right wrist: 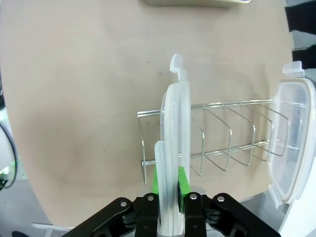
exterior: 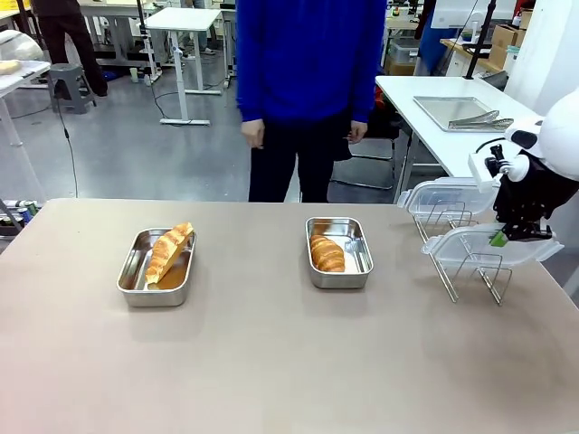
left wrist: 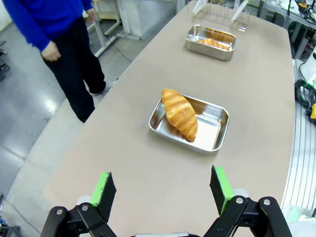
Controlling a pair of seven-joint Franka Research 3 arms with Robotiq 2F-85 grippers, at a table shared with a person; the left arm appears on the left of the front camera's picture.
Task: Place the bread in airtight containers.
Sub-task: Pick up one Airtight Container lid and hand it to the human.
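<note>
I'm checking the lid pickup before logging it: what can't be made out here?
Front view: how the right gripper's pads meet the near lid, too small to tell.
Right wrist view: a steel container, cut off by the top edge; contents unseen.
Left wrist view: the far croissant, too small to show its crust or full outline.

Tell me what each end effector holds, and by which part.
Right end effector grips the clear lid by its rim, upright in the wire rack. Left end effector holds nothing.
</note>
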